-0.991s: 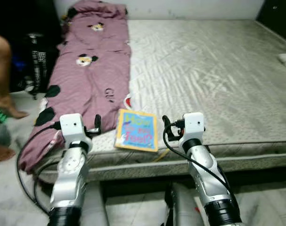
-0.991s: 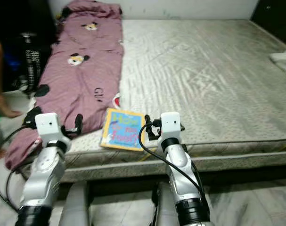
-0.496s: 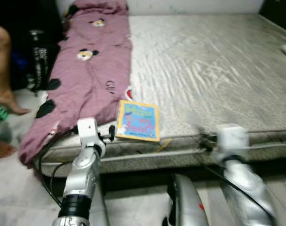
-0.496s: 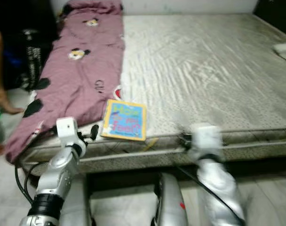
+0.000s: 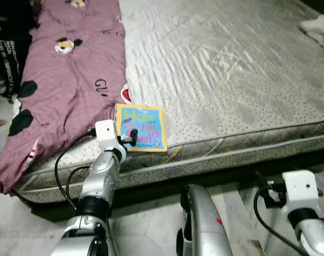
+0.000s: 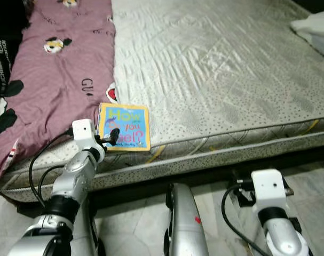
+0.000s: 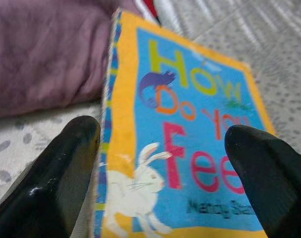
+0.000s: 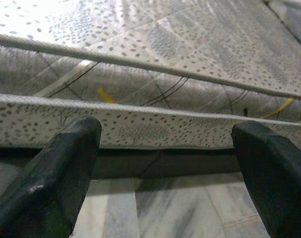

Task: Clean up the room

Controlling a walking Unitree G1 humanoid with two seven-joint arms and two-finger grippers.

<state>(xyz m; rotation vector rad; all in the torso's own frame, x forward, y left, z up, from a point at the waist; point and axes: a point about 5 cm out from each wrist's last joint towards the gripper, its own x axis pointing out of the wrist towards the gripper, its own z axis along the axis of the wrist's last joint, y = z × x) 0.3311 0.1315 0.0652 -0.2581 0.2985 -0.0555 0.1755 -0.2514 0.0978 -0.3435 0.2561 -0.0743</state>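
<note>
Now the book lies straight before our left gripper

We see the mattress (image 5: 231, 69) filling the upper and middle part of the head view, with the purple blanket (image 5: 65, 80) along its left side. Near the mattress's front edge, at centre left, lies the book (image 5: 143, 125), flat, just beside the blanket, its long axis running away from us. Our left gripper (image 5: 131, 140) sits at the book's near left corner. In the left wrist view its fingers (image 7: 66, 163) are spread wide, empty, with the cover between them. Our right gripper (image 8: 165, 163) is low at the lower right, open and empty, well apart from the book. We judge the left arm the nearer.
</note>
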